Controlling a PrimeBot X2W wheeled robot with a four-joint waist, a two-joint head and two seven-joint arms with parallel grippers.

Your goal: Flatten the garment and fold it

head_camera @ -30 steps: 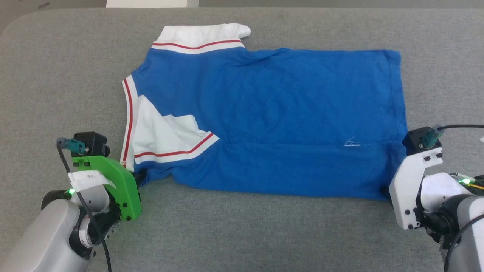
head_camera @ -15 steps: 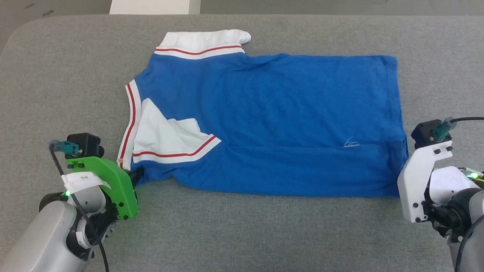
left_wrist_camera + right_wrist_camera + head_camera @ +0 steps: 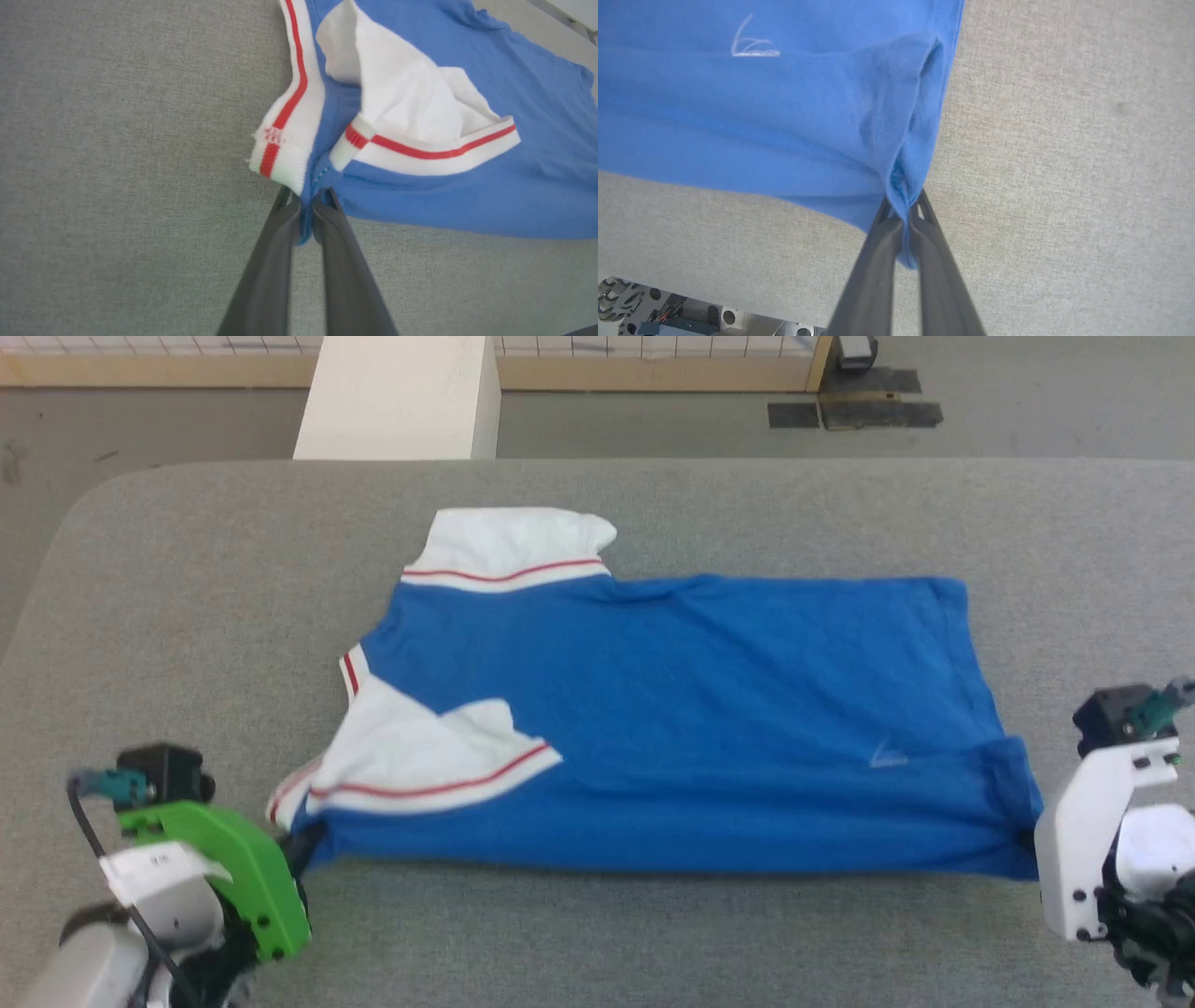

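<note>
Newly clamped, the right hand pinches the blue T-shirt at its hem corner; the left hand pinches the collar end.

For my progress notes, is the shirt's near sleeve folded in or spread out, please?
Folded in: the white near sleeve lies over the blue garment, not on the table.

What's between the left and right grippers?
Head view: the near edge of the bright blue soft T-shirt, spanning from left gripper to right gripper.
</note>
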